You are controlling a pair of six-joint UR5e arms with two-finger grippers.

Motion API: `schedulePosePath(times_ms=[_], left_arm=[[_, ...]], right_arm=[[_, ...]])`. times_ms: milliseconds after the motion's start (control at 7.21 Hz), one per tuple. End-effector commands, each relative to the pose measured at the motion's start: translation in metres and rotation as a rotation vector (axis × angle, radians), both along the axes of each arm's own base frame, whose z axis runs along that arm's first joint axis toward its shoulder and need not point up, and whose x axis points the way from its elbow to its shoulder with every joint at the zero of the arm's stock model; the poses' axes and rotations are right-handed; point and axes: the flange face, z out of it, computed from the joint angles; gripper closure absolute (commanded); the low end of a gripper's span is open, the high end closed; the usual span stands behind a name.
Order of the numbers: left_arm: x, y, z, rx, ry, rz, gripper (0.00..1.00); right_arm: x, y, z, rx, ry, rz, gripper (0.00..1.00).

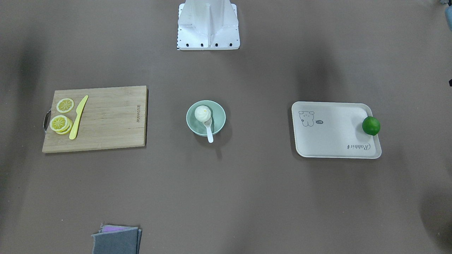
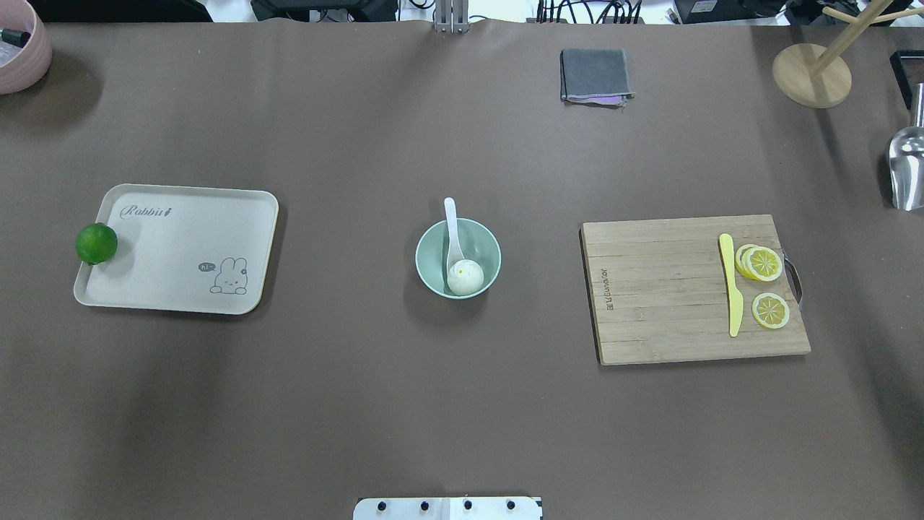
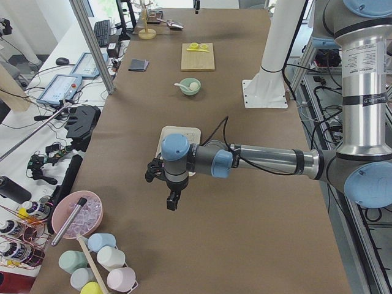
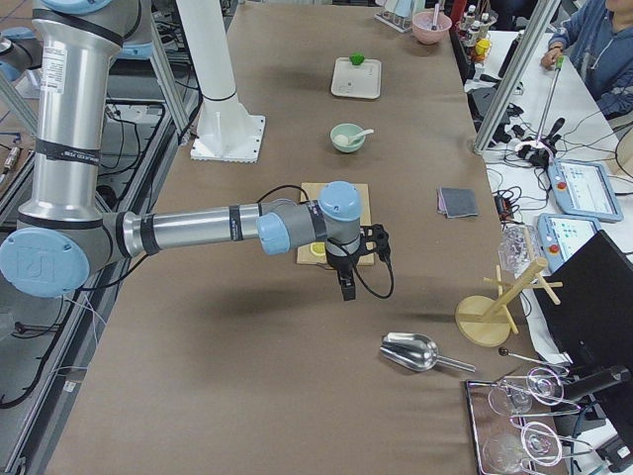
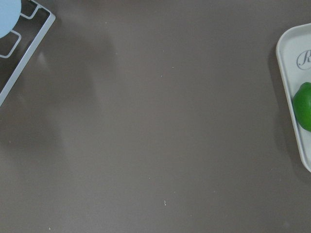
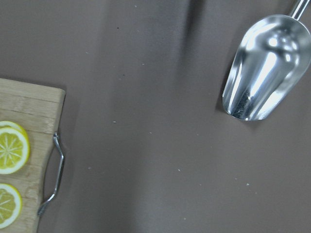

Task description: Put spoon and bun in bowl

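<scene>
The pale mint-green bowl (image 1: pixel 221 119) stands at the table's centre. The white pleated bun (image 1: pixel 202 113) sits inside it. The white spoon (image 1: pixel 209 132) lies with its scoop in the bowl and its handle over the rim. In the overhead view the bowl (image 2: pixel 426 251), the bun (image 2: pixel 465 276) and the spoon (image 2: pixel 451 220) show the same. My left gripper (image 3: pixel 173 202) hangs above the table past the tray's outer end. My right gripper (image 4: pixel 346 290) hangs beyond the cutting board. Both show only in the side views, so I cannot tell whether they are open or shut.
A beige tray (image 2: pixel 180 245) with a green lime (image 2: pixel 97 243) on its edge lies on my left. A wooden cutting board (image 2: pixel 664 296) with a yellow knife (image 2: pixel 733 292) and lemon slices (image 2: pixel 765 263) lies on my right. A grey cloth (image 2: pixel 595 76), a metal scoop (image 2: pixel 906 170) and a pink bowl (image 2: pixel 22 50) lie further out.
</scene>
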Motion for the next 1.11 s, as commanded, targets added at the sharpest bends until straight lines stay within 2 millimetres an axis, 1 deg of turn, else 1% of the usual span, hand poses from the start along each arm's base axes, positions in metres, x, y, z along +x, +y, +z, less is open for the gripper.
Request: schedulePosePath(times_ms=[0,139,277,416,554,693,970], left_arm=[[-0.004,0.003,0.0,-0.056,0.054,-0.012,0.01],[-0.001,0.002,0.001,-0.12,0.103,-0.01,0.01],[-0.004,0.009,-0.004,-0.104,0.113,-0.01,0.01],[-0.005,0.009,-0.008,-0.094,0.106,-0.008,0.01],[-0.004,0.005,-0.014,-0.08,0.117,-0.005,0.01],[-0.004,0.007,-0.012,-0.086,0.117,-0.005,0.01],[-0.003,0.007,-0.008,-0.098,0.116,-0.004,0.01]], right_arm=[[0.017,-0.003,0.021,-0.002,0.012,-0.002,0.0],[0.026,-0.002,0.016,0.005,-0.001,0.015,0.0],[0.026,0.001,0.022,-0.008,-0.005,0.014,0.0],[0.025,0.002,0.029,-0.021,-0.002,0.014,0.0],[0.025,-0.001,0.034,-0.028,-0.001,0.014,0.0],[0.026,0.002,0.036,-0.03,-0.002,0.015,0.0],[0.026,0.003,0.032,-0.02,-0.005,0.015,0.0]])
